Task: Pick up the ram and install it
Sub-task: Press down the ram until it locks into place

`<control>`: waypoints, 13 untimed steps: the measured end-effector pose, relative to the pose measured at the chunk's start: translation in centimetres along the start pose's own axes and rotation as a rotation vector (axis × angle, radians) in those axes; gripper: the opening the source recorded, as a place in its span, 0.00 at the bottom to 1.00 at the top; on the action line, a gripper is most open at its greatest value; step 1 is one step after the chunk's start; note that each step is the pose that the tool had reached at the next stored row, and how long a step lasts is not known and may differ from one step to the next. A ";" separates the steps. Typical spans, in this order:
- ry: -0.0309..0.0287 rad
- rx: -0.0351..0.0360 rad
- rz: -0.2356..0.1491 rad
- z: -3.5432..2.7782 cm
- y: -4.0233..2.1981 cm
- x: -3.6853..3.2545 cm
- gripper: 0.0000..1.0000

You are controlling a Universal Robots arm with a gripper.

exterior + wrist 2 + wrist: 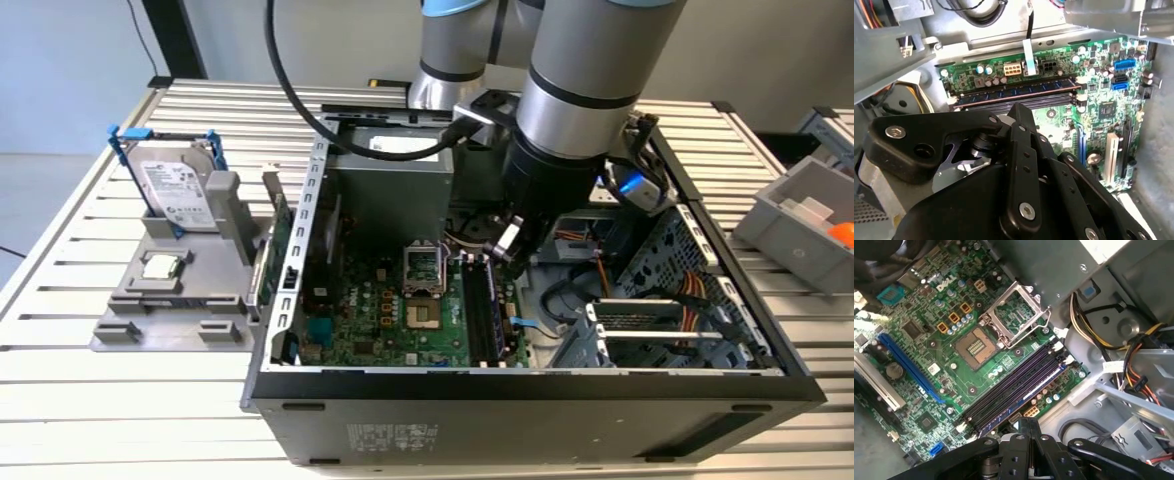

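The ram [1015,92] stands on edge in one of the long memory slots of the green motherboard [1104,107]. It sits in the slot farthest from the processor socket [1004,322]. In the first wrist view the ram [1021,396] shows as a bluish strip beside the dark, bare slots [1009,382]. My gripper [507,245] hangs inside the open computer case, just above the slots' far end. Its black fingers [1029,432] are pressed together with nothing between them. The fingertips [1021,114] hover close over the ram.
The case walls [534,385] enclose the gripper. Cable bundles [1094,335] and a metal drive cage [661,320] lie beside the slots. On the exterior view's left, a grey holder [167,320] carries a silver hard drive [178,190] and a small square processor chip [160,266]. A grey bin [801,215] stands at the right.
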State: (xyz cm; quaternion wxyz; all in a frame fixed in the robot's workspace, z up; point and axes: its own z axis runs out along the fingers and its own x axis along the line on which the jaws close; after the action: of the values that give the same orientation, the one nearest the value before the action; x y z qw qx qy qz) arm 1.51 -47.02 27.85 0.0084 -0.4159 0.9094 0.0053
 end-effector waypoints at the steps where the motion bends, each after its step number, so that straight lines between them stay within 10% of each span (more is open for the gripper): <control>1: 0.0002 -0.0004 -0.012 0.00 0.00 0.00 0.00; 13: 0.0073 -0.0107 -0.107 0.01 0.02 -0.03 0.00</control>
State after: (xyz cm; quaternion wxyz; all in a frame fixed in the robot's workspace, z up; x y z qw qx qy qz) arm 1.51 -46.98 27.84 0.0031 -0.4641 0.8858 0.0082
